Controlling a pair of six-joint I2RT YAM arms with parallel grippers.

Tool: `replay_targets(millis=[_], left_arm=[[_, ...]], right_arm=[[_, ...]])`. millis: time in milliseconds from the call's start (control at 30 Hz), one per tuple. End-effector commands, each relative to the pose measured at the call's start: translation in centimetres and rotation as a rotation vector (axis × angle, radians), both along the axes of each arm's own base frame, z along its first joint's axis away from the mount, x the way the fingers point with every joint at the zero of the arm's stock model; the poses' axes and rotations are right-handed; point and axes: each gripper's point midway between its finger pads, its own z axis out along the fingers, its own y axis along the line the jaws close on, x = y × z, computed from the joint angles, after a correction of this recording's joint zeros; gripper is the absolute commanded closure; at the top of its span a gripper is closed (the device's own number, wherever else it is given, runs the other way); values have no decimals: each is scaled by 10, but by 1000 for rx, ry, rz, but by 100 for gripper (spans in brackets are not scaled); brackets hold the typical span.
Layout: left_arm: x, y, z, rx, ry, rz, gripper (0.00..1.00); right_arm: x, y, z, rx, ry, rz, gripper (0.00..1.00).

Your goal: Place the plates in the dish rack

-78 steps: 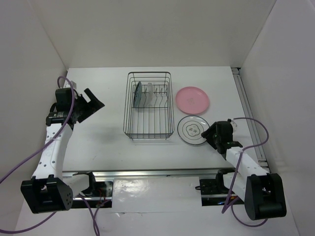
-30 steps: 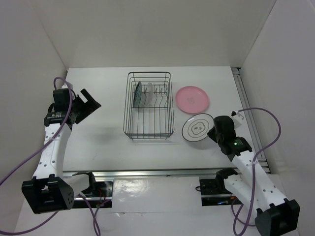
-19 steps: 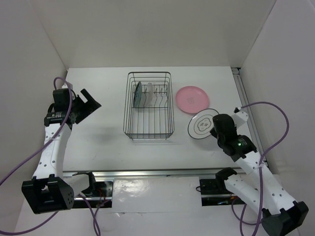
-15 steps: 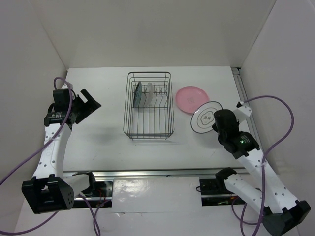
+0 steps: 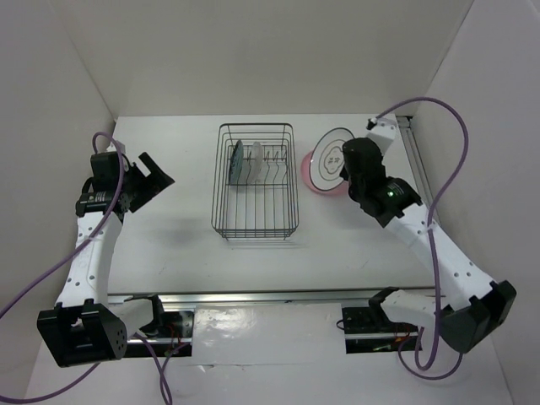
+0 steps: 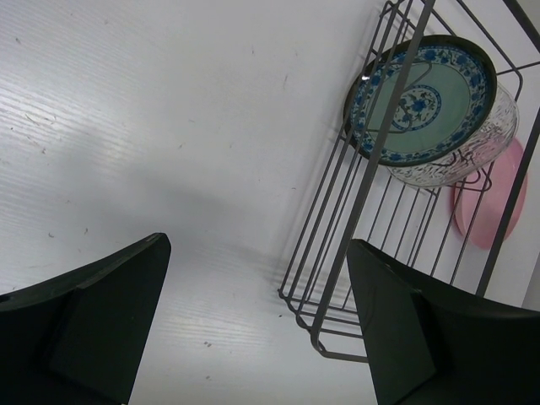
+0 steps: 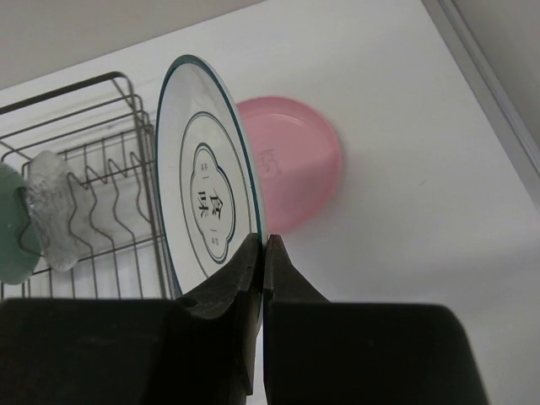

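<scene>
1. Top view: since half a second ago, the right arm has swung away from the near right of the desk (image 5: 169, 245) toward the back. It has carried the white plate (image 5: 329, 158) up until it hangs over the pink plate (image 5: 314, 187), just right of the dish rack (image 5: 253, 221). The left arm has not shifted.
2. Top view: the right claw (image 5: 343, 165) is pinched on the white plate's edge, and the plate's drawn face is tilted toward the camera. The teal plate (image 5: 237, 162) and the glass plate (image 5: 256, 163) stand on edge in the rack's far end. The left claw (image 5: 156, 177) hangs well left of the rack.
3. Left wrist: the left claw (image 6: 257, 245) is spread wide with nothing between its fingers. Past it the dish rack (image 6: 343, 253) holds the teal plate (image 6: 420, 99) with the glass plate (image 6: 456, 160) right behind it. The pink plate (image 6: 489, 202) lies on the desk beyond.
4. Right wrist: the right claw (image 7: 263, 245) is closed tight on the lower rim of the white plate (image 7: 207, 181), which stands nearly upright. The pink plate (image 7: 295, 160) lies flat behind it. The rack (image 7: 101, 219) is to the left with the glass plate (image 7: 51, 211) among its prongs.
</scene>
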Motion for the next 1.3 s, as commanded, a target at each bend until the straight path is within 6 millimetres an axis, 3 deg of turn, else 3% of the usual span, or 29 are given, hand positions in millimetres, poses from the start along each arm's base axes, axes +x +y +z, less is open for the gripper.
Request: replay_targets(millis=[0,333,533,733,933,1267], left_arm=[[7,0,17,-13,-52,4,0],[7,1,20,-6,-60,11,0],[7,0,24,-8,-79,4,0],[6,-2,21,-15,-71,-3,0],[6,-2,21,-15,-71,-3,0],[6,-2,21,-15,-71,-3,0]], right_arm=[[22,18,54,5,-139,27,100],[81,117,59,-50,-124,167,100],[106,124,49,-76,-129,103,100],[118,125,53,-84,-149,54,100],[122,150,37,-125,-133,44,100],[124,163,31,-172,-140,-28,100]])
